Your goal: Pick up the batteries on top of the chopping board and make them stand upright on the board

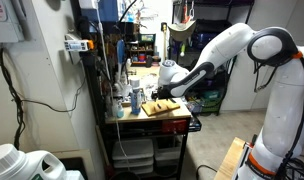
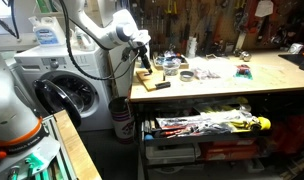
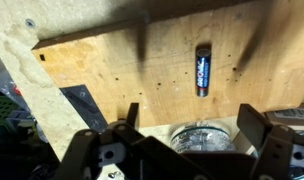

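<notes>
One battery point(image 3: 202, 70) only in the wrist view; found it lying flat on the chopping board point(image 3: 112, 70), on bare wood inside the board's edges. Could not pick out a second one on the board there, nor any in both exterior views, too small. Saw the gripper point(image 3: 192, 125) by the board edge on its own side, jaws spread wide apart, nothing held between them. Placed the battery ahead of the gripper, further onto the board, close to the line midway between the jaws. Read its long axis as running from the gripper-side board edge toward the opposite board edge, so crosswise to the jaws' closing line. Judged that favourable for closing across the slim body rather than end to end. Judged the step in hand as approach, grasp not yet begun. Reckoned on a short advance over the board plus a descent next, little or no wrist turn. Flagged risk: round body, liable to roll across the board on uneven contact.
</notes>
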